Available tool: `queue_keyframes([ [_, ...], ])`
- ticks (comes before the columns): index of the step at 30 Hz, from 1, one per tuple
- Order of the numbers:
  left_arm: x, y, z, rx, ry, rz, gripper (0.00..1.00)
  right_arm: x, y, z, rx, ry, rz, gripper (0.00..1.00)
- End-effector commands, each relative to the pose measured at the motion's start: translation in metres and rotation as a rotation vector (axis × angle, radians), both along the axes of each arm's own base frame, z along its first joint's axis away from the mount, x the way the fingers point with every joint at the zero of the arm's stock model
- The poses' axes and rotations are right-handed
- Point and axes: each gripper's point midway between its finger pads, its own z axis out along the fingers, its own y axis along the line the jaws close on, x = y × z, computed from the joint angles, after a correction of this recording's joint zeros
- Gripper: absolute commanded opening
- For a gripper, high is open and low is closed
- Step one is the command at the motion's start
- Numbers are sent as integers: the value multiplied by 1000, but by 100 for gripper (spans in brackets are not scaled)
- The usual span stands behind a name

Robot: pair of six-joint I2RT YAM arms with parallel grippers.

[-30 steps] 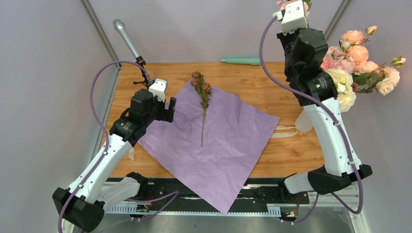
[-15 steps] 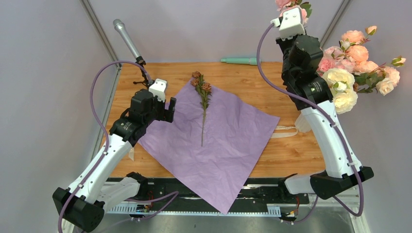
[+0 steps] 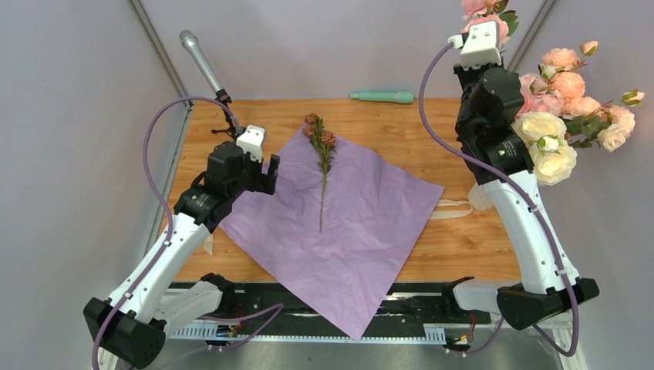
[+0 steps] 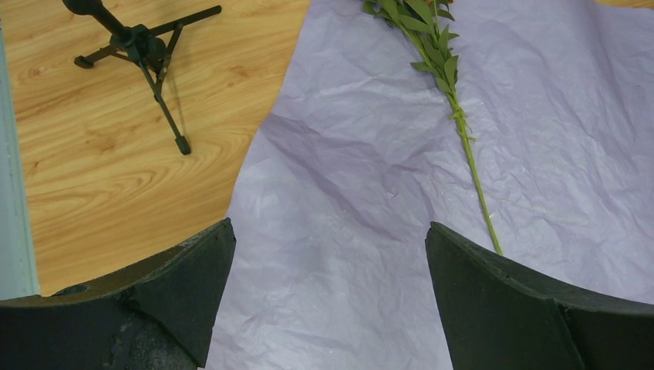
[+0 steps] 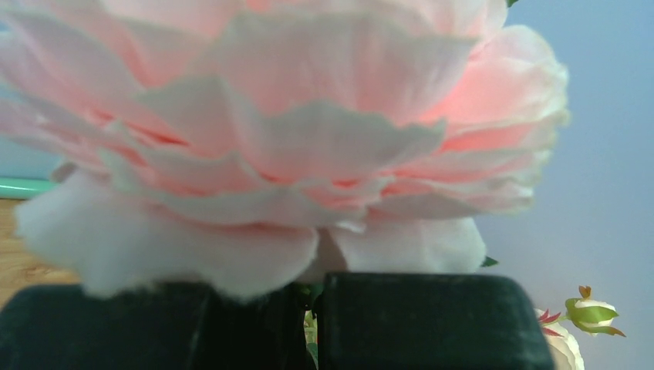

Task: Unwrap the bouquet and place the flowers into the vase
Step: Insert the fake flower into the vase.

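Right gripper (image 5: pixel 312 302), clenched on a pink rose (image 5: pixel 293 139), moves sideways over the table's (image 3: pixel 470 239) far right corner; left gripper (image 4: pixel 328 254) hangs released beside a lone stem (image 4: pixel 470 162).

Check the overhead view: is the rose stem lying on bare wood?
No, the rose stem lies wholly on the spread lilac paper.

A paper sheet (image 3: pixel 347 223) is lying on the tabletop (image 3: pixel 463 247), directly beneath the left pincer (image 4: pixel 328 293). A flower stem (image 4: pixel 463 131) is lying on the sheet, ahead and right of that pincer. A microphone stand (image 4: pixel 146 46) is standing ahead and left. A blossom (image 5: pixel 293 131) is sitting between the right pincer's (image 5: pixel 308 316) jaws.
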Motion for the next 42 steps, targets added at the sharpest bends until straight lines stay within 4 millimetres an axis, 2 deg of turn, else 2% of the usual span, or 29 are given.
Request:
queue_keyframes([
  [1, 2, -1, 6, -7, -27, -12, 100, -9, -12, 11, 40, -63, -39, 0],
  [42, 1, -1, 6, -5, -28, -14, 100, -5, -41, -78, 89, 45, -125, 0],
])
